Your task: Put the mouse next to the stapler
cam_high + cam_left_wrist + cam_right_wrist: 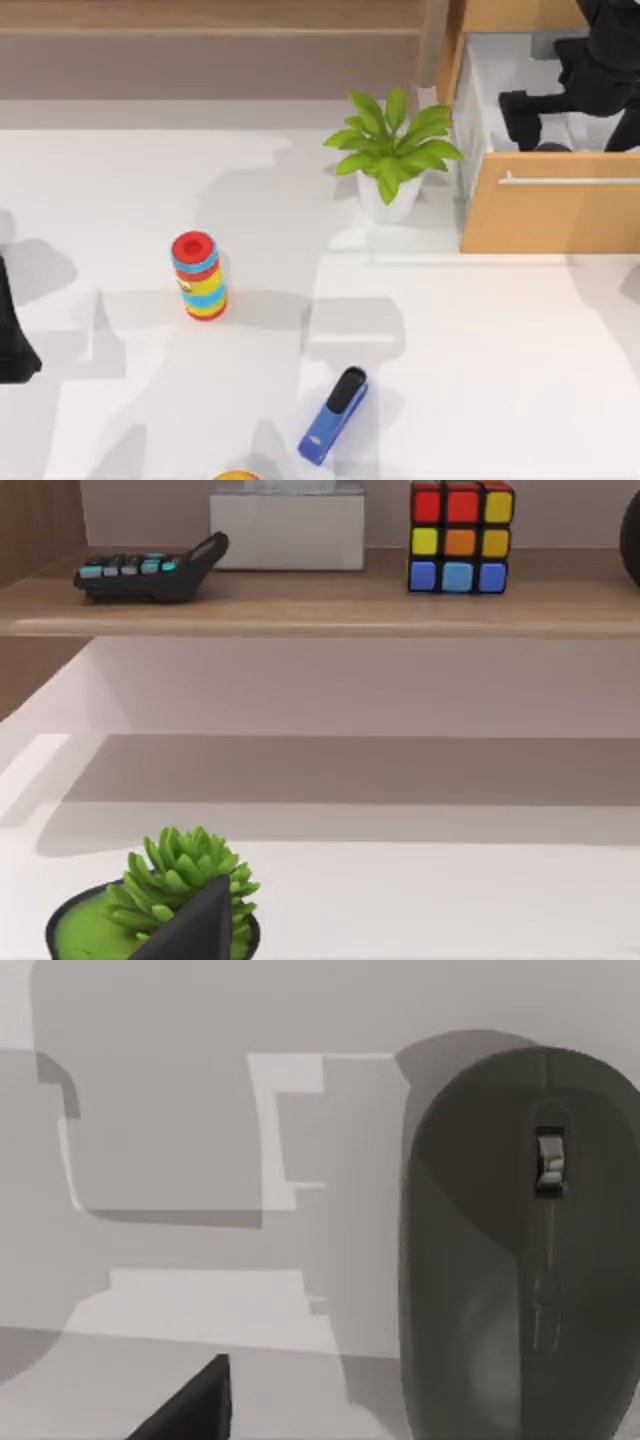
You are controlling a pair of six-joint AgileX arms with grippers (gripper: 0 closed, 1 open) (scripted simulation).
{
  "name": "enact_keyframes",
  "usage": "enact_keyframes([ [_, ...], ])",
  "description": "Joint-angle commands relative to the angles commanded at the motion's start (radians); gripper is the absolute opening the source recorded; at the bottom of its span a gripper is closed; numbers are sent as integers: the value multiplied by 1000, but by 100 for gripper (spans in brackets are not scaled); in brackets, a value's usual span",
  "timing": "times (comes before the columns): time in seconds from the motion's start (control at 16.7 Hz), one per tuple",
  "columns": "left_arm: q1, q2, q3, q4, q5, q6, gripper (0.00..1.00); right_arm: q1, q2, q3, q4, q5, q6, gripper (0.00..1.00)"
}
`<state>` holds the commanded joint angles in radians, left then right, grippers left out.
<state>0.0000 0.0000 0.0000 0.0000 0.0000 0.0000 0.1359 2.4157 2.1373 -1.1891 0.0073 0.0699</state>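
The dark grey mouse (520, 1250) lies on the pale floor of an open wooden drawer (550, 205) at the back right; a sliver of the mouse (552, 147) peeks out above the drawer front. My right gripper (530, 120) hangs open inside the drawer just over the mouse, touching nothing, and one black fingertip (195, 1405) stands beside the mouse. The blue stapler (335, 414) with its black top arm lies slanted near the table's front edge, far from the drawer. My left gripper (15, 345) stays parked at the left edge, open and holding nothing.
A potted green plant (392, 150) stands just left of the drawer. A red, blue and yellow ring stack (198, 275) stands left of centre. An orange-yellow object (236, 476) pokes in at the front edge. The left wrist view faces a shelf with a calculator (150, 570) and a colour cube (460, 535).
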Motion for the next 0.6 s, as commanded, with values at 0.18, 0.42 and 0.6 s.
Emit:
enact_keyframes([
  [0.18, 0, 0, 0, 0, 0, 0, 100, -1, -17, 1, -20, -1, -1, 100],
  [0.42, 0, 0, 0, 0, 0, 0, 100, -6, -40, 24, -69, 0, -6, 100],
  [0.6, 0, 0, 0, 0, 0, 0, 100, -10, -56, 34, -93, 3, -12, 100],
])
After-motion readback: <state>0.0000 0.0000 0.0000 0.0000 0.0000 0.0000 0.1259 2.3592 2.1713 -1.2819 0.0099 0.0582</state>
